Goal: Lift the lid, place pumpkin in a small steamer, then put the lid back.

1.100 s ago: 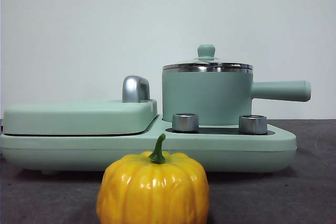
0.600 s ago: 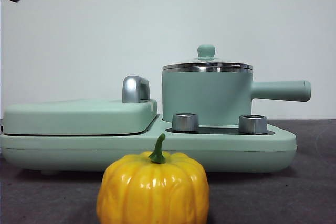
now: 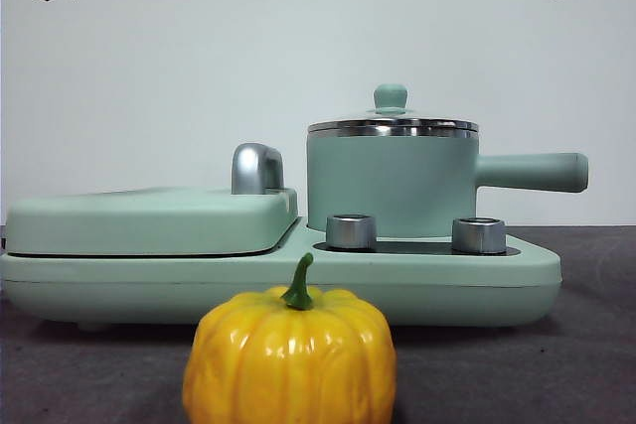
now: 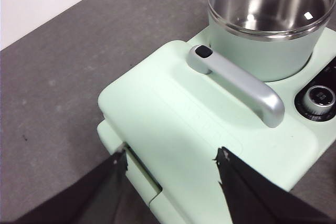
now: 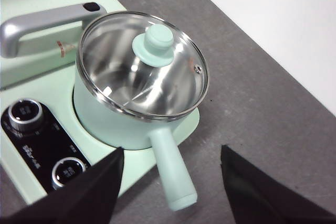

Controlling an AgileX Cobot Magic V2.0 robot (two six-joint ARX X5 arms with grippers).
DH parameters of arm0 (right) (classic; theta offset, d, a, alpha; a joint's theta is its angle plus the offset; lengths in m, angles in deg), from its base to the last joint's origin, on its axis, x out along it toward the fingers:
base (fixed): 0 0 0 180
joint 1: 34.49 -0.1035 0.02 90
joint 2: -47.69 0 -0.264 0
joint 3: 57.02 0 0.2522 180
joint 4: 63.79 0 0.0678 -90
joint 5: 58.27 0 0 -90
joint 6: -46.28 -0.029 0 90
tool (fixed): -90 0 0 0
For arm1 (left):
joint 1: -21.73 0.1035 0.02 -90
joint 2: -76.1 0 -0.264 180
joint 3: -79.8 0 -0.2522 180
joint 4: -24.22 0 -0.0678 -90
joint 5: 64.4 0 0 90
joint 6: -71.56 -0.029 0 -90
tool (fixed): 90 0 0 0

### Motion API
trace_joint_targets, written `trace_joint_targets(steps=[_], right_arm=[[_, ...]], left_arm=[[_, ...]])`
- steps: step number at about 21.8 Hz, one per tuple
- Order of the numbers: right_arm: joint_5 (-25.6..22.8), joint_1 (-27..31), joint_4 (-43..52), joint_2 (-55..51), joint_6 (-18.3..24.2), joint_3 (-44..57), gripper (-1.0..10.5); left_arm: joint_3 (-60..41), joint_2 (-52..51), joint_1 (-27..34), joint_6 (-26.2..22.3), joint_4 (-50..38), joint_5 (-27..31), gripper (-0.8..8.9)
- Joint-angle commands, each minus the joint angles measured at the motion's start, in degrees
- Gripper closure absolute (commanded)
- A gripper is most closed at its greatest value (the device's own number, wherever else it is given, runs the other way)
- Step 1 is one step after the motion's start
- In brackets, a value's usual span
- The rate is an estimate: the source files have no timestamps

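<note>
The yellow-orange pumpkin (image 3: 289, 354) stands on the grey table in front of the appliance, near the camera in the front view. The mint green small steamer (image 3: 393, 184) sits on the appliance's right side, its long handle (image 3: 532, 172) pointing right. The glass lid (image 3: 392, 122) with its mint knob rests shut on it; it also shows in the right wrist view (image 5: 143, 64) and the left wrist view (image 4: 271, 1). My left gripper (image 4: 170, 162) is open high above the flat cover. My right gripper (image 5: 170, 156) is open high above the steamer's handle (image 5: 170, 169). Both show only as black tips at the front view's top corners.
The wide mint green appliance base (image 3: 278, 280) carries a flat rounded cover (image 3: 149, 220) with a silver handle (image 3: 256, 168) on the left and two silver dials (image 3: 351, 230) in front of the steamer. Grey table surrounds it; a white wall stands behind.
Black gripper tips have come into the front view's top corners and reach further in now than half a second ago. The pumpkin, steamer and lid have not moved.
</note>
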State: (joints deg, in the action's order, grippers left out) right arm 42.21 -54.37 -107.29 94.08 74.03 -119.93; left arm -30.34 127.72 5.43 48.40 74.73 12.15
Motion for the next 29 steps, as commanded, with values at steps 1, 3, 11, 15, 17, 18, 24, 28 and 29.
trace_joint_targets(steps=[1, 3, 11, 15, 17, 18, 24, 28, 29], right_arm=[[-0.02, -0.31, 0.59, 0.31, -6.49, -1.18, 6.5], [0.00, -0.31, 0.61, 0.33, -10.75, -1.18, 6.5], [0.02, -0.31, 1.05, 0.33, -17.29, -1.18, 6.5], [0.00, -0.28, 1.81, 0.33, -17.53, -1.18, 6.5], [0.00, -0.28, 2.56, 0.33, -18.47, -1.18, 6.5], [0.00, -0.28, 3.02, 0.33, -18.78, -1.18, 6.5], [-0.02, -0.24, 5.73, 0.33, -19.65, -1.18, 6.5], [-0.04, -0.22, 6.62, 0.33, -19.63, -1.18, 6.5], [-0.02, -0.17, 6.82, 0.33, -19.63, -1.18, 6.5]], left_arm=[[1.49, 0.46, -1.05, -0.33, -1.70, -0.22, 5.32], [1.49, 0.46, -1.88, 0.74, -2.56, -0.63, 5.32], [1.49, 2.45, -6.23, 6.71, -9.51, -1.70, 5.32], [1.49, 5.62, -9.01, 10.86, -15.06, -1.70, 5.32], [1.49, 7.85, -10.64, 12.85, -18.49, -1.70, 5.31], [1.49, 8.94, -11.43, 13.55, -20.06, -1.70, 5.31], [1.51, 17.27, -16.87, 15.34, -32.35, -1.64, 5.31], [1.55, 23.76, -19.76, 15.37, -41.46, -1.29, 5.31], [1.68, 25.62, -20.39, 15.41, -43.65, -1.05, 5.31]])
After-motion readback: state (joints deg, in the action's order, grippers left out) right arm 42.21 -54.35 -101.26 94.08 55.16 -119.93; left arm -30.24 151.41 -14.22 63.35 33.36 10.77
